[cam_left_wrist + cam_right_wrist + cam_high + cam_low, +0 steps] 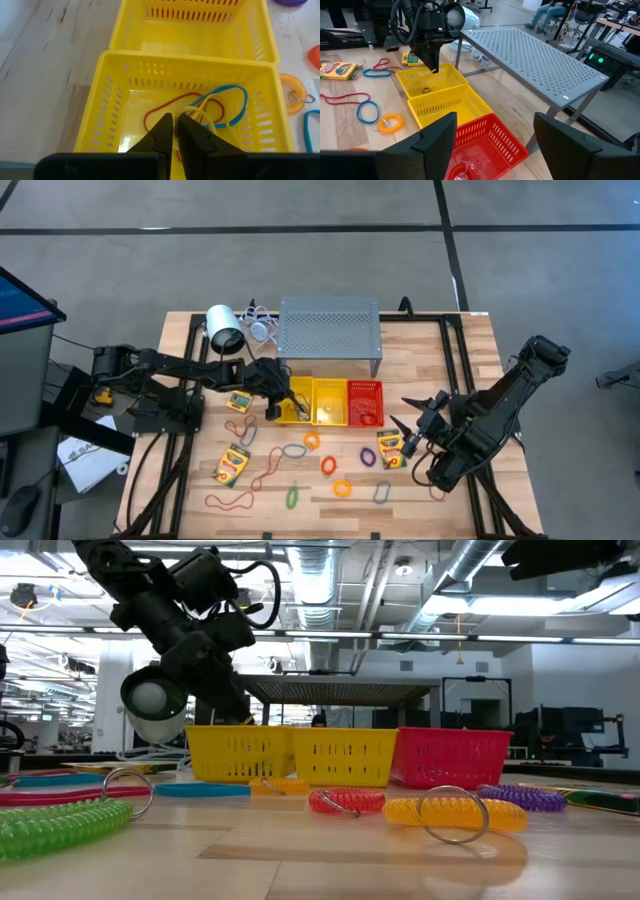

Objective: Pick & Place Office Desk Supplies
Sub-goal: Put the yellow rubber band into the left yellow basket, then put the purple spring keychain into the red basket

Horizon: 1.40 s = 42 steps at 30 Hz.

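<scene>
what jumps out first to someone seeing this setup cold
Three small baskets in a row mid-table: two yellow and one red basket, in front of the grey perforated stand. The left gripper hangs in the end yellow basket, its fingers nearly together above rubber bands lying inside. Coloured coil rings, rubber bands and crayon boxes lie scattered on the wooden table; the right gripper waits open by the red basket.

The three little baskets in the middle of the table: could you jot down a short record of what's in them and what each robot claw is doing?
Left yellow basket: red, blue and yellowish rubber bands
Middle yellow basket: looks empty
Red basket: a coiled ring, hard to make out
Left gripper: over the left yellow basket, fingers nearly closed, a yellowish rubber band held at the tips
Right gripper: open, waiting beside the red basket
</scene>
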{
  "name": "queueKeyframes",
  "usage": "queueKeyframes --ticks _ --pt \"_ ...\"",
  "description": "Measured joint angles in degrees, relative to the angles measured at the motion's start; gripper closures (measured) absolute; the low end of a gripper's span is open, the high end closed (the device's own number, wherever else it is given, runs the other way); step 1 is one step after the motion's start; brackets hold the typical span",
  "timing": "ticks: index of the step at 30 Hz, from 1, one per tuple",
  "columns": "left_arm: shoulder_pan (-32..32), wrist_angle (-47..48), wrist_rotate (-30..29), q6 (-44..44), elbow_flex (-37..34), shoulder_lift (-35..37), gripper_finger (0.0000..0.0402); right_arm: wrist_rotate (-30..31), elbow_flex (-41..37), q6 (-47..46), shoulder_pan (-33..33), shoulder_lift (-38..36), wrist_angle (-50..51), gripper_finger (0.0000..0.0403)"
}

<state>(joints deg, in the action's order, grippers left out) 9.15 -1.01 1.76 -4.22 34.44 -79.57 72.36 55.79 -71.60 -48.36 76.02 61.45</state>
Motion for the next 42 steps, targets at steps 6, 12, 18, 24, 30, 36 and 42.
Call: queueKeyframes --ticks 6,12,18,24,30,36,42 --pt "0.0 0.15 0.0 0.01 0.0 0.0 0.0342 -0.4 0.0 0.0 0.02 0.02 -0.04 0.0143" --pt "0.0 -0.37 -0.02 0.14 0.0 0.0 0.0296 -0.4 0.0 0.01 0.02 0.03 -0.22 0.0143" --pt "-0.02 -2.21 -0.28 0.15 0.0 0.0 0.0242 -0.55 0.0 0.01 0.02 0.03 -0.22 0.0143" --pt "-0.02 -3.34 -0.28 0.18 0.0 0.56 0.0213 -0.55 0.0 0.01 0.0 0.03 -0.22 0.0143" --pt "-0.02 -3.48 -0.29 0.79 0.07 5.11 0.0209 -0.78 0.0 0.01 -0.81 0.03 -0.54 0.0143" --pt "-0.63 -4.23 5.27 3.16 0.07 13.56 0.0214 -1.01 0.02 0.54 -3.79 -0.43 -2.51 0.0143" --pt "-4.42 -5.81 8.67 3.62 0.05 19.1 0.0215 -2.09 0.02 13.7 -7.87 -2.95 -15.33 0.0143"
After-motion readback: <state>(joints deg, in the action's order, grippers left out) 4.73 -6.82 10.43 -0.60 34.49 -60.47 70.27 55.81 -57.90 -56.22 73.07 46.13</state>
